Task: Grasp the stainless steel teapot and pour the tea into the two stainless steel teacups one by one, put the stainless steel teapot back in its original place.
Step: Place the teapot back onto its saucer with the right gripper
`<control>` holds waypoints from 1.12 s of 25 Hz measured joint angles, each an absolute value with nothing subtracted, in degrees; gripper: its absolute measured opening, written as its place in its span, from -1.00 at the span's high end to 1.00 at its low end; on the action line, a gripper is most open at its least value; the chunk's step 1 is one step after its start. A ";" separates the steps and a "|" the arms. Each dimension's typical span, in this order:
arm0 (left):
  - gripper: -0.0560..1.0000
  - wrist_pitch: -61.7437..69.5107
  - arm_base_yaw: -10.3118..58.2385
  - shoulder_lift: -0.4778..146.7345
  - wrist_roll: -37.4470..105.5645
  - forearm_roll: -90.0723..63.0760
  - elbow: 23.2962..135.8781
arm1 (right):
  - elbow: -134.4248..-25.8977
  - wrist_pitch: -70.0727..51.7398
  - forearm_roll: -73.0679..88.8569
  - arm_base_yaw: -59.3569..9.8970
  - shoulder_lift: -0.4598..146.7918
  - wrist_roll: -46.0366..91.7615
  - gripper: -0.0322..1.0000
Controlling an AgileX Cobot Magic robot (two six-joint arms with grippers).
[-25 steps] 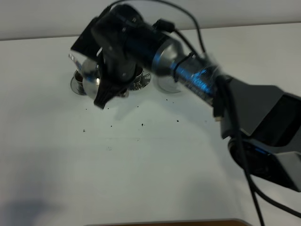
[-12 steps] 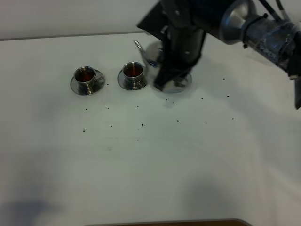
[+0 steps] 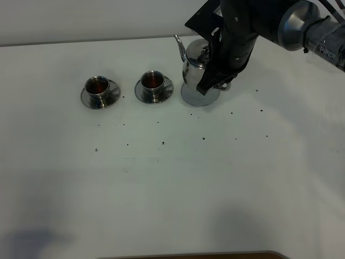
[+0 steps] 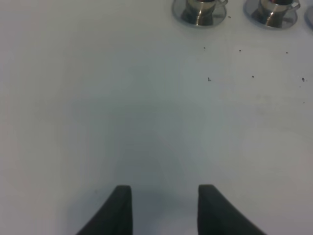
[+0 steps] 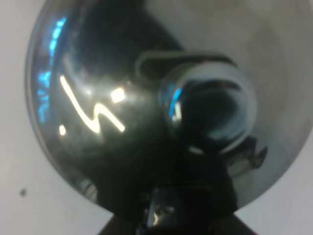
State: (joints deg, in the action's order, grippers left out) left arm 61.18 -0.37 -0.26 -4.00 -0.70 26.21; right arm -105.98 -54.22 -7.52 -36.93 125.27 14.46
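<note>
Right gripper (image 3: 211, 81) is clenched on the teapot's (image 3: 195, 66) handle, on the side away from the spout. That pot is shiny, bell-shaped steel with a knobbed lid and a thin curved spout, upright, its base over the round dish (image 3: 197, 96) directly below the gripper; whether it touches the dish I cannot tell. Beyond the spout, two small steel cups, the nearer cup (image 3: 153, 81) and the farther cup (image 3: 98, 86), stand on saucers, both holding reddish tea. Left gripper (image 4: 164, 208) hangs released over bare white bench (image 4: 146, 122), holding nothing, well apart from the cups.
</note>
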 joint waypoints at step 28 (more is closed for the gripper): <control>0.17 61.18 -0.37 -0.26 -3.95 -0.70 26.21 | -105.67 -48.35 -6.44 -35.62 131.30 15.05 0.58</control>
